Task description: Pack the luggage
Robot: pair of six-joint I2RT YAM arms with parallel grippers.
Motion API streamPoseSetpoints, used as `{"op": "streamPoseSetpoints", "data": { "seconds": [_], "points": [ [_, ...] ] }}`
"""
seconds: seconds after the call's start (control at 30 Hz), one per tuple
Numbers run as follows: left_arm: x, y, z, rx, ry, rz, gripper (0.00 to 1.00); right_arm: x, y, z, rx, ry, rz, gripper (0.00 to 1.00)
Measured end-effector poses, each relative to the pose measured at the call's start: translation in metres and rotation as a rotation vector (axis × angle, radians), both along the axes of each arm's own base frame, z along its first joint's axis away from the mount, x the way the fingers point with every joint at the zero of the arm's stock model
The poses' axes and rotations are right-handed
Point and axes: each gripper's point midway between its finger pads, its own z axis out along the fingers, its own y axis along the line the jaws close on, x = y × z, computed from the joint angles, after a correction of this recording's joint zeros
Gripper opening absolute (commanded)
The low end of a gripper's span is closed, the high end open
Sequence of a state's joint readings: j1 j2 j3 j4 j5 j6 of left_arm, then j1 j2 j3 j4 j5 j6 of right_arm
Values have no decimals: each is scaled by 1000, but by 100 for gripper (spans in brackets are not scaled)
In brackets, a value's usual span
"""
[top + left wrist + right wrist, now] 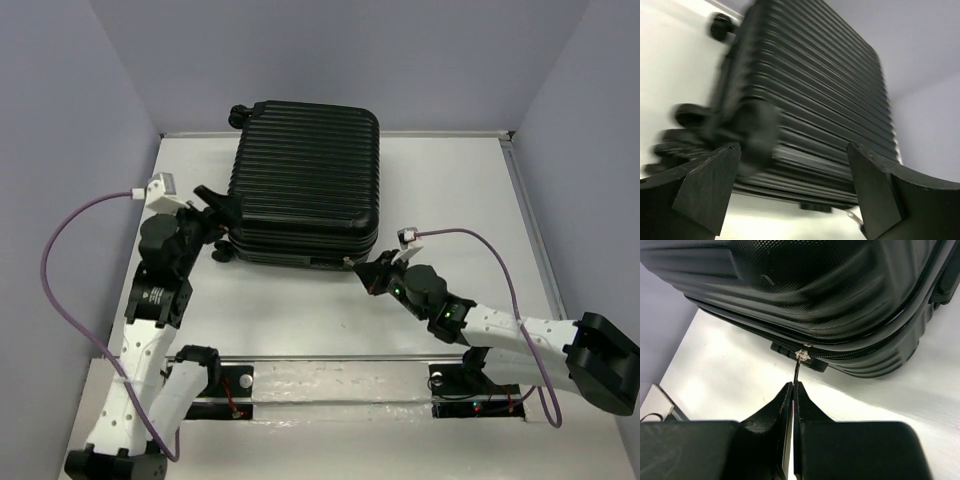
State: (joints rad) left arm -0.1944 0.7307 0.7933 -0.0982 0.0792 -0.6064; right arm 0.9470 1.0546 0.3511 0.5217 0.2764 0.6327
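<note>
- The small black ribbed hard-shell suitcase (305, 180) lies flat with its shells together, at the far middle of the white table (450, 190).
- My right gripper (794, 390) pinches the thin metal zip pull (798, 367). I judge we're on the final zipping.
- My left gripper (792, 155) gapes empty beside the black caster wheels (690, 115).

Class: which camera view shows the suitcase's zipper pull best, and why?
The right wrist view: the zipper pull runs clearly from the luggage seam into the shut right fingers. Top view: barely a speck. Left wrist: only small, beside a finger.
</note>
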Motion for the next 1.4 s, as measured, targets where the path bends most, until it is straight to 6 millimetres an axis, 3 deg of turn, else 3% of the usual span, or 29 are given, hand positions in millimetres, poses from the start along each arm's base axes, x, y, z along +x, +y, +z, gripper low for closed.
{"op": "streamPoseSetpoints", "data": {
  "seconds": [0.07,0.13,0.27,0.37,0.43,0.67,0.93,1.17,1.27,1.3,1.37,1.4],
  "points": [
    [-4,33,-7,17,24,94,99,0,2,0,-6,0,12,7],
    [-5,52,-21,18,63,142,99,0,5,-2,-14,3,22,7],
    [-4,82,-73,-22,208,213,99,-1,6,-5,-22,7,37,7],
    [2,89,-99,-83,287,215,99,-2,7,-5,-29,3,48,7],
    [5,83,-108,-132,315,185,99,-2,9,-6,-34,1,55,7],
    [18,68,-85,-234,232,108,99,-4,13,-16,-58,20,83,7],
    [37,65,-95,-321,255,91,99,-7,15,-17,-63,21,99,7],
    [54,64,-93,-391,236,83,99,-7,15,-17,-67,16,104,7],
    [59,65,-92,-412,230,86,88,-7,15,-17,-68,14,106,7],
    [61,65,-91,-420,224,87,76,-7,15,-17,-69,14,107,7],
    [64,66,-89,-434,212,89,66,-7,15,-17,-69,14,108,7],
    [65,67,-89,-439,202,90,47,-7,16,-17,-69,14,110,7]
  ]
}}
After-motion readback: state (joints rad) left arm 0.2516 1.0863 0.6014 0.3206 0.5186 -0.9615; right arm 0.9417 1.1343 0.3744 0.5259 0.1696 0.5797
